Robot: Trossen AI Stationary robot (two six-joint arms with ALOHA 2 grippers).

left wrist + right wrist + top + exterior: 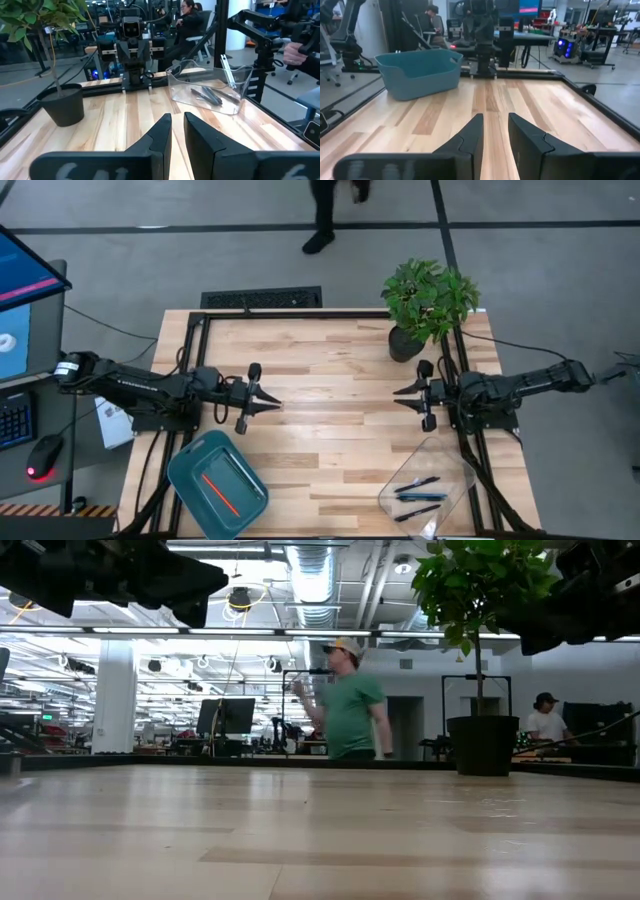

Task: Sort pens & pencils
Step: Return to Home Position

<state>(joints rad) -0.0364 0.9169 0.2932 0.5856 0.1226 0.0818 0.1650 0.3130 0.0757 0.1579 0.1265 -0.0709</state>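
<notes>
Two dark, slender jointed arms, the left arm (pixel 130 385) and the right arm (pixel 520 388), each trailing black cables (pixel 160 465); the left bears a white band near its outer end. Each ends in two black wedge-shaped fingers (pixel 160 137).

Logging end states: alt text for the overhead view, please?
Both arms rest at opposite sides of the table, left hand and right hand empty, facing each other. An orange pencil lies in the blue bin by the left arm; dark pens lie in the clear bin by the right arm.
</notes>
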